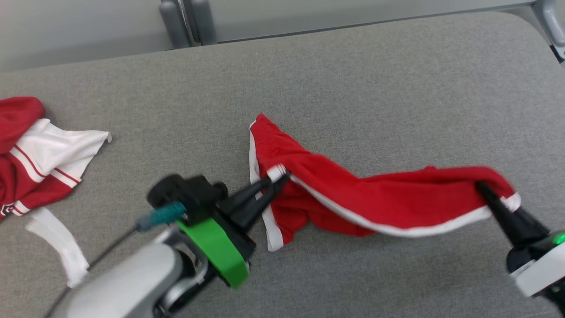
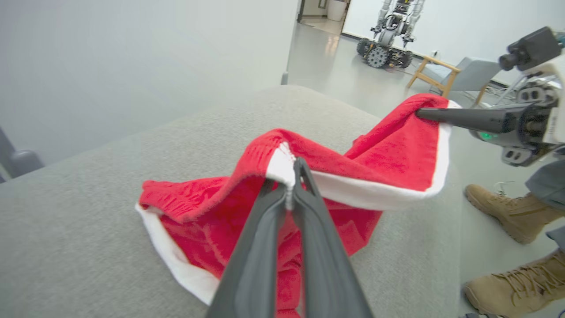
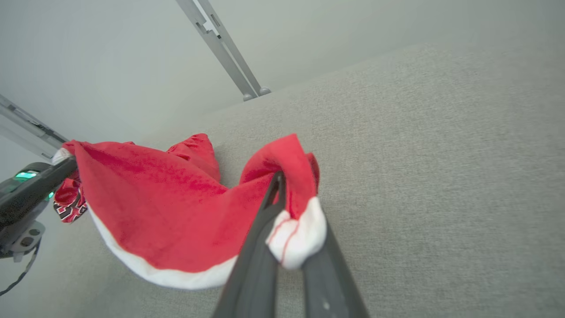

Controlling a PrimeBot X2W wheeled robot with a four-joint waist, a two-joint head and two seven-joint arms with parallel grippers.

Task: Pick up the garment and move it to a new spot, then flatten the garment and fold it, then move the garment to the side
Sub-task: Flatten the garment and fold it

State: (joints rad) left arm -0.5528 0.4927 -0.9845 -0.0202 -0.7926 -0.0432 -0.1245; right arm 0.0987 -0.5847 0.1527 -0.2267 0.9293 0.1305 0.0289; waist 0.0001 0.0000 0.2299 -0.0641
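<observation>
The garment point(image 1: 379, 194) is red cloth with white trim, stretched between both grippers above the grey padded table point(image 1: 353, 79). My left gripper point(image 1: 279, 176) is shut on a white-trimmed corner, and the left wrist view shows that corner pinched at its fingertips point(image 2: 295, 176). My right gripper point(image 1: 482, 187) is shut on the opposite end; in the right wrist view the cloth point(image 3: 176, 212) wraps over the fingers point(image 3: 276, 194). The left part of the garment point(image 2: 190, 221) still rests on the table, and the span between the grippers sags.
Another red and white garment point(image 1: 35, 154) lies at the table's left edge, with a white strip point(image 1: 62, 247) below it. A person's tan boots point(image 2: 507, 212) stand beside the table. Another robot point(image 2: 390, 31) and a chair point(image 2: 459, 75) stand farther off across the room.
</observation>
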